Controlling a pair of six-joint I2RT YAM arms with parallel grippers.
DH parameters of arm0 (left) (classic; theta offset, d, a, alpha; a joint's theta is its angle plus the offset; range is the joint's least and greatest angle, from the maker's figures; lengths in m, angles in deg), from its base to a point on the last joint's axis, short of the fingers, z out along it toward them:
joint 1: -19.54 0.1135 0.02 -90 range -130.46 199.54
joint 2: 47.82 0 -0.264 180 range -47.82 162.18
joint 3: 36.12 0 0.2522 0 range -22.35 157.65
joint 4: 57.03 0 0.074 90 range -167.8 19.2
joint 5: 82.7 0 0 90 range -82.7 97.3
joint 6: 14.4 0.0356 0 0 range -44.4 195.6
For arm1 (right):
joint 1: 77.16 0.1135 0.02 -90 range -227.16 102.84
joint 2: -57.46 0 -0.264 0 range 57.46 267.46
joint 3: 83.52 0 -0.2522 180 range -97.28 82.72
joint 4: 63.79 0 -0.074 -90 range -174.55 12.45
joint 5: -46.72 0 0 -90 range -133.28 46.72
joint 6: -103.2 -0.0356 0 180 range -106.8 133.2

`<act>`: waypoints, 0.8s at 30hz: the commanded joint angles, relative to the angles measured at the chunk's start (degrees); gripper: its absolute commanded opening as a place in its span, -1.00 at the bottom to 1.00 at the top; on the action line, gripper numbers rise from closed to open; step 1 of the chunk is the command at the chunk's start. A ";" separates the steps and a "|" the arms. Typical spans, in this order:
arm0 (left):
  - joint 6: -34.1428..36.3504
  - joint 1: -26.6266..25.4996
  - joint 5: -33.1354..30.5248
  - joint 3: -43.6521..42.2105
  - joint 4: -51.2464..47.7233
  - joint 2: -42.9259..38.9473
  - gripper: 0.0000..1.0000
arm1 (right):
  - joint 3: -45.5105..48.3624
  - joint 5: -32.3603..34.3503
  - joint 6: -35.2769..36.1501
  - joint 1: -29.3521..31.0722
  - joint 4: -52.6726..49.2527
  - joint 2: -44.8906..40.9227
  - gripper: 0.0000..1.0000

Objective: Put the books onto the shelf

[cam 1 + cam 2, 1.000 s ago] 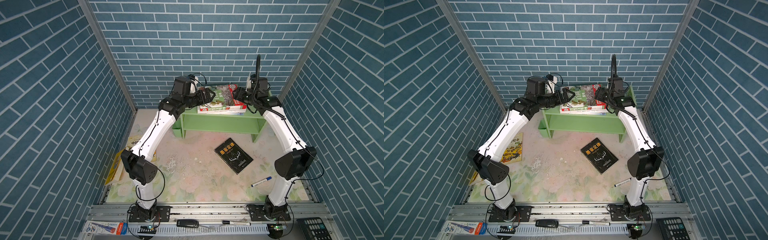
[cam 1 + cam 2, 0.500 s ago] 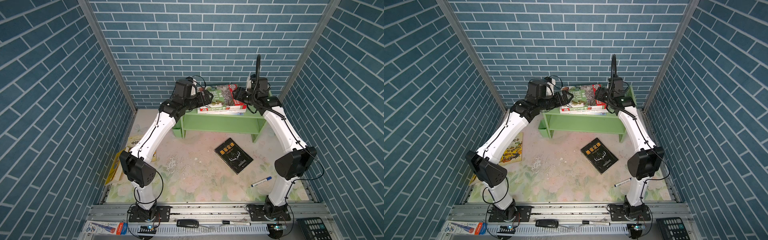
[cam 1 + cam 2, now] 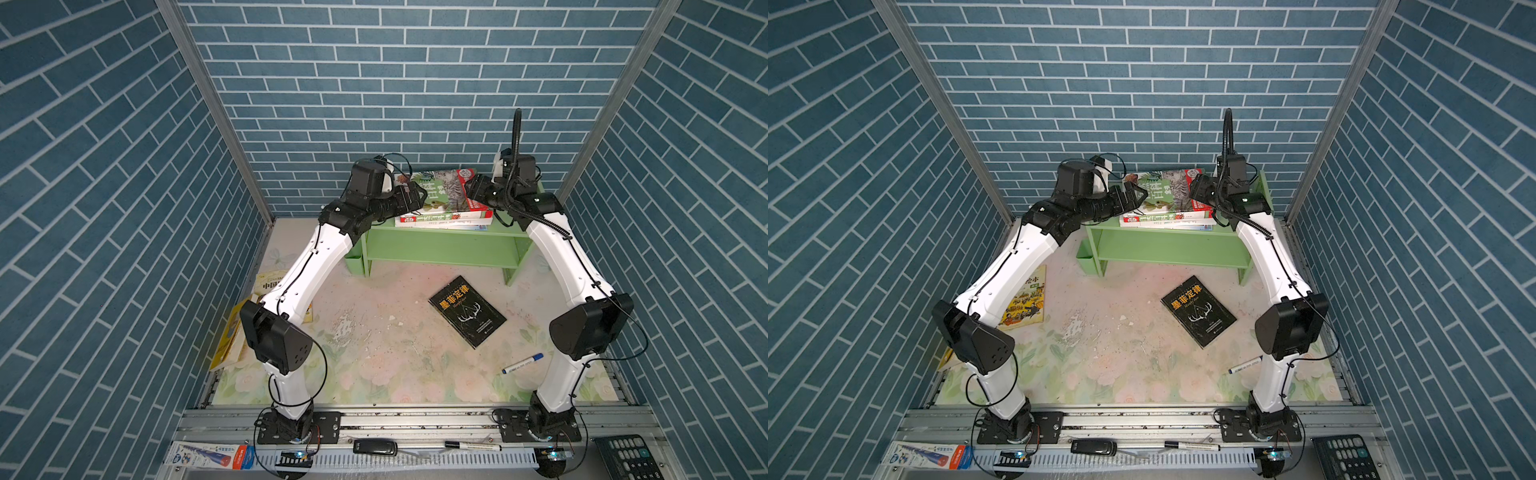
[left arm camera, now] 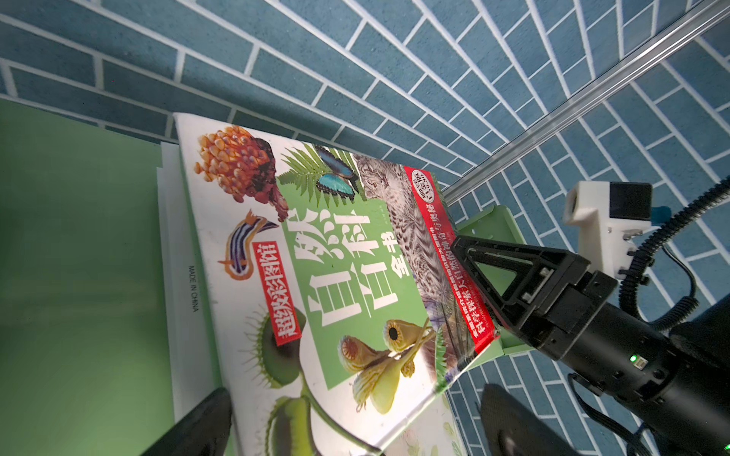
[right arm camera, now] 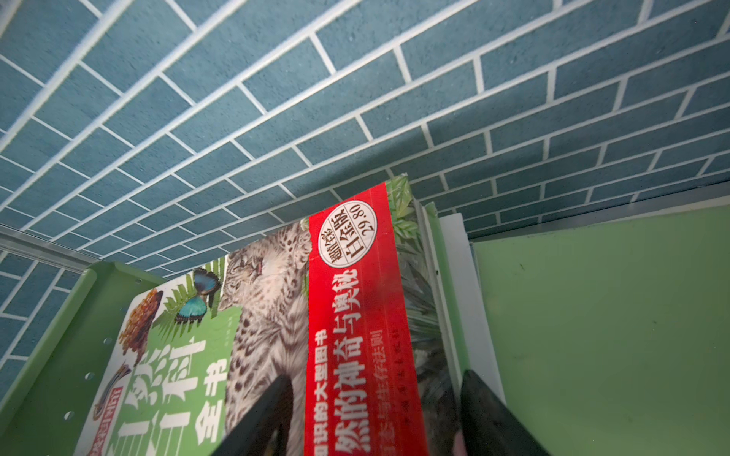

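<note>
Green botanical book (image 4: 347,276): glossy, flat, tilted over matte shelf (image 4: 79,237) | right jaws part open at its edge | left jaws spread

Counting: one shelf (image 3: 440,249) carrying three stacked books (image 3: 446,195); three more books (image 3: 467,309) sitting off it; one blue-capped marker (image 3: 522,363) lying loose.

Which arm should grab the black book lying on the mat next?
Probably the right: the black book lies on its side of the mat, nearer its base. The right end effector must first move away from the green book.
</note>
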 commanded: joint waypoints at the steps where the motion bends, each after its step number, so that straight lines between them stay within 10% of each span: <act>1: -0.31 -0.45 2.39 2.40 1.09 1.86 0.99 | 0.31 -2.79 0.15 0.34 1.47 -1.38 0.34; 24: -0.76 -0.50 5.94 8.86 2.30 5.18 0.99 | 1.04 -5.42 -1.78 0.31 3.75 -1.07 0.32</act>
